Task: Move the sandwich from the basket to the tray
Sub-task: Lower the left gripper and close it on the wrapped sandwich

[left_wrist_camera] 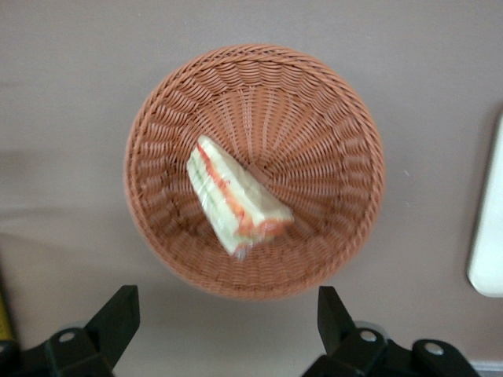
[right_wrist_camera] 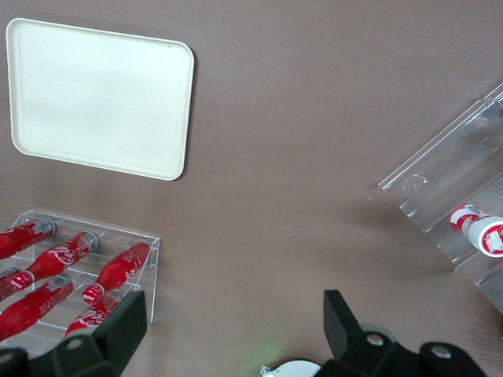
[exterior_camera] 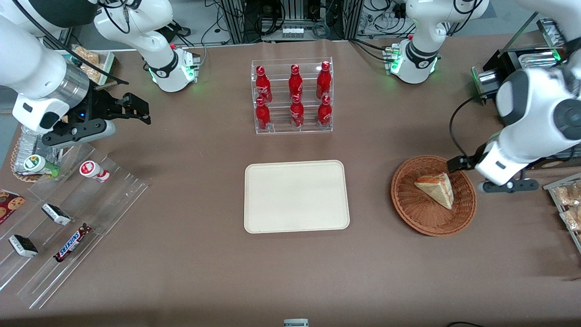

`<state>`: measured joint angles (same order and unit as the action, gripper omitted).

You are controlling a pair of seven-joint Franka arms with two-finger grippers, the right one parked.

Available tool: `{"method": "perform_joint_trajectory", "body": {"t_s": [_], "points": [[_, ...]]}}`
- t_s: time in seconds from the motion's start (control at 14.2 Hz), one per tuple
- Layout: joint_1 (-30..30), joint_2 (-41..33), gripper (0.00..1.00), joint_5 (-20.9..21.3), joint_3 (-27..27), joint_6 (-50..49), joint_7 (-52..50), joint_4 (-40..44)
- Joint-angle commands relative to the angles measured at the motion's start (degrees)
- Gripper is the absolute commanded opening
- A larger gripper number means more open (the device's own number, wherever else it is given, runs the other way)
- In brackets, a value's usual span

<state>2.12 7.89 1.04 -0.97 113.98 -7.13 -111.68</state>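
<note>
Sandwich (left_wrist_camera: 238,200) lying in basket (left_wrist_camera: 330,102) | tool (left_wrist_camera: 228,322) spread apart above, rim at basket's 3 o'clock | bread faces to be straddled, tray (exterior_camera: 297,196) untouched

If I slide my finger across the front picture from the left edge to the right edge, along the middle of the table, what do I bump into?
Snickers bar → tray → basket holding the sandwich → the left arm's end effector, hovering open over the basket's rim, toward the working arm's end.

i'm counting six red bottles (exterior_camera: 295,97), one tray (exterior_camera: 297,196), one basket (exterior_camera: 408,204), one sandwich (exterior_camera: 436,188), my gripper (left_wrist_camera: 228,314) hovering over the basket.
</note>
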Motion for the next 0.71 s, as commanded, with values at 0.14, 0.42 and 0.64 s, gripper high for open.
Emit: {"method": "perform_joint_trajectory", "body": {"t_s": [0.14, 0.42, 0.64], "points": [[0.0, -0.9, 1.0, 1.8, 0.6, 10.7, -16.4, -10.6], [0.0, 2.2, 1.0, 1.9, 0.6, 19.4, -46.8, -13.9], [-0.1, 3.7, 0.98, 1.7, 0.6, 25.9, -50.5, -16.2]]}}
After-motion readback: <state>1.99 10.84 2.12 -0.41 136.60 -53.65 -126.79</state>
